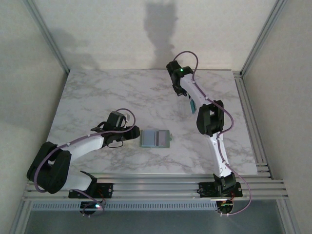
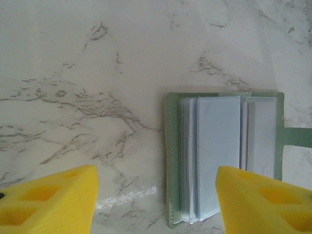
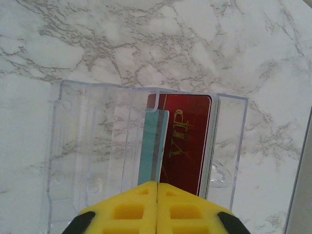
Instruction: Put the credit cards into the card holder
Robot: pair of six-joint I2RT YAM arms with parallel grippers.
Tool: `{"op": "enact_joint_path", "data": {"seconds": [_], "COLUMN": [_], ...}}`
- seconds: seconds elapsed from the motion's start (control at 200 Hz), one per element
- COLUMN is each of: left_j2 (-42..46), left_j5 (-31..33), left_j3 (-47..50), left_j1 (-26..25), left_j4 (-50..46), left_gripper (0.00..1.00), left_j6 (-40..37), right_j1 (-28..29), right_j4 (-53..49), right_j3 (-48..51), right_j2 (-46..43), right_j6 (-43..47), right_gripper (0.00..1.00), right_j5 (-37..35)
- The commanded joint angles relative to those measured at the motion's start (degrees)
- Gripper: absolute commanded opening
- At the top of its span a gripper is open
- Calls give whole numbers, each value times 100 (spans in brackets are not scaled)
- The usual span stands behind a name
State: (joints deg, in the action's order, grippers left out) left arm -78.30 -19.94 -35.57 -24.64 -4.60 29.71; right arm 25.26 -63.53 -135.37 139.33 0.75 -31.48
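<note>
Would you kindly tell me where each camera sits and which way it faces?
Top: high behind the robot, facing down on the table; left arm, right arm.
Left wrist: faces down at the open holder; open left tool.
Right wrist: faces down at a clear tray; right tool shut above teal card.
Shared: top and left wrist see the holder.

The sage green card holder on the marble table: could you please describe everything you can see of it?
The sage green, stitched folding card holder lies open and flat on the white marble table, just ahead of the open left gripper. Pale translucent sleeves fill both halves, seemingly empty; a closing tab sticks out one side. Whether a yellow finger touches it is unclear.
</note>
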Motion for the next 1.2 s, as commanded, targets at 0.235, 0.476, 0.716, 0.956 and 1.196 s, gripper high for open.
{"op": "enact_joint_path", "data": {"seconds": [0.235, 0.476, 0.716, 0.956, 1.196], "left_j2": [-65, -33, 90, 309, 477], "left_j5": [-114, -121, -91, -270, -548], "left_j3": [-64, -49, -12, -11, -125], "left_j1": [39, 39, 38, 39, 39], "left_j4": [89, 83, 38, 49, 68], "left_gripper": [64, 63, 63, 63, 64], "left_j6": [-57, -26, -1, 99, 172], "right_j1": [-61, -73, -71, -72, -62], "right_j4": [-549, -572, -500, -295, -89], "right_j3": [-294, -343, -316, -41, 444], "right_j2": [420, 408, 192, -381, -1096], "right_j6": [-117, -172, -305, -640, -843], "right_gripper": [15, 8, 0, 0, 0], "right_j5": [54, 45, -16, 236, 555]}}
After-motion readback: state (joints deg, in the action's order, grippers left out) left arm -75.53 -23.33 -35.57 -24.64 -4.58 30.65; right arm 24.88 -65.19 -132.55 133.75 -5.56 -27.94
